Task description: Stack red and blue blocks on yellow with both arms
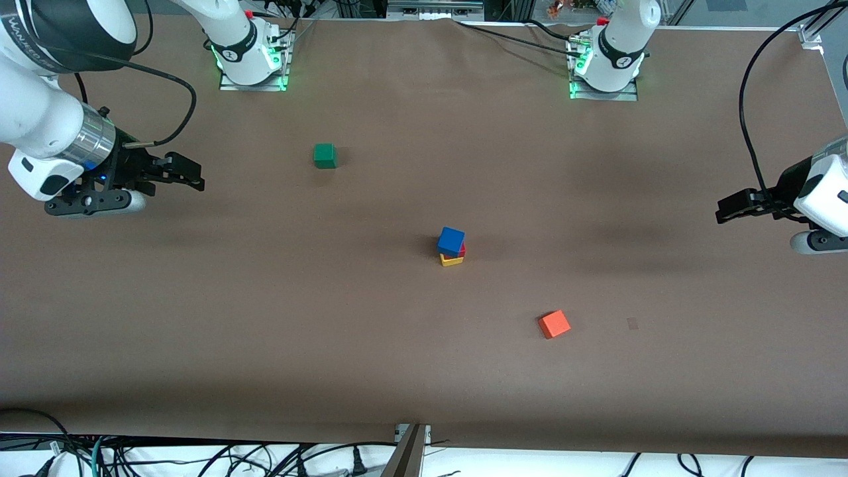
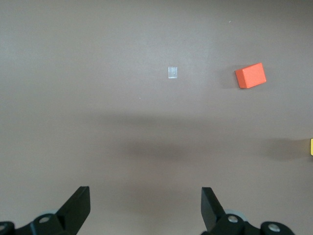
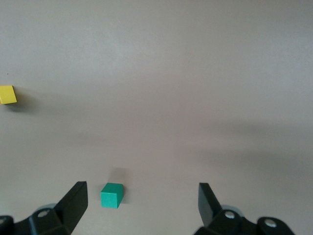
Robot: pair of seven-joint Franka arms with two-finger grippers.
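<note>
In the front view a three-cube stack stands mid-table. The blue block [image 1: 451, 240] is on top, a sliver of the red block [image 1: 462, 250] shows under it, and the yellow cube [image 1: 452, 260] is at the bottom. My right gripper [image 1: 192, 174] is open and empty, up over the right arm's end of the table, well away from the stack. My left gripper [image 1: 723, 212] is open and empty over the left arm's end. The left wrist view shows the open left gripper [image 2: 145, 205] over bare table. The right wrist view shows the open right gripper [image 3: 143, 203] and a yellow cube [image 3: 7, 94] at the picture's edge.
A green cube [image 1: 324, 156] [image 3: 111, 195] lies farther from the front camera than the stack, toward the right arm's end. An orange cube [image 1: 554, 324] [image 2: 251, 75] lies nearer, toward the left arm's end, beside a small pale patch [image 1: 633, 323] [image 2: 172, 72].
</note>
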